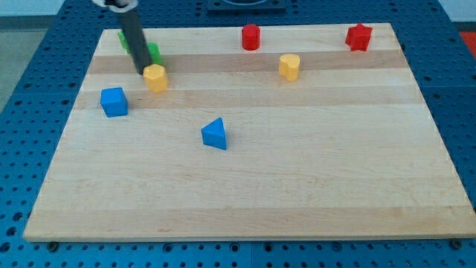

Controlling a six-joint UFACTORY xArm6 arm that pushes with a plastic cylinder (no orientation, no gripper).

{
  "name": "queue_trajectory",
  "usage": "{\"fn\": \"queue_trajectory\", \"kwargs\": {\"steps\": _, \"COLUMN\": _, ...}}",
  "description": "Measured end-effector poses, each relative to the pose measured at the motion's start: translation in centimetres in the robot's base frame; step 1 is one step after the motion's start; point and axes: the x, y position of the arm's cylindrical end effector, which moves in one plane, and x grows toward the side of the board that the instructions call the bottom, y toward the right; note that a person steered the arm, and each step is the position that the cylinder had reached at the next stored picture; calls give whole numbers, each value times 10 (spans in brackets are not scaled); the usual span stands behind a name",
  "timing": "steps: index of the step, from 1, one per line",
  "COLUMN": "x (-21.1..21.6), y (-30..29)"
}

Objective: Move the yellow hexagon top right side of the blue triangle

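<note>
The yellow hexagon (156,77) lies at the upper left of the wooden board (245,179). The blue triangle (215,134) lies to its lower right, near the board's middle. My tip (143,72) touches the hexagon's upper left edge; the dark rod rises from there to the view's top.
A blue cube (114,102) lies left of the hexagon. Two green blocks (152,52) sit partly hidden behind the rod. A yellow heart-like block (289,66), a red cylinder (251,36) and a red star-like block (358,36) lie along the top.
</note>
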Motion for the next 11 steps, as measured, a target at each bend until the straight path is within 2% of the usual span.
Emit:
{"fn": "queue_trajectory", "kwargs": {"steps": 1, "x": 9, "y": 35}}
{"fn": "queue_trajectory", "kwargs": {"steps": 2, "x": 10, "y": 40}}
{"fn": "queue_trajectory", "kwargs": {"steps": 3, "x": -8, "y": 34}}
{"fn": "queue_trajectory", "kwargs": {"steps": 4, "x": -7, "y": 12}}
{"fn": "queue_trajectory", "kwargs": {"steps": 7, "x": 19, "y": 0}}
{"fn": "queue_trajectory", "kwargs": {"steps": 10, "x": 70, "y": 49}}
{"fn": "queue_trajectory", "kwargs": {"steps": 11, "x": 73, "y": 84}}
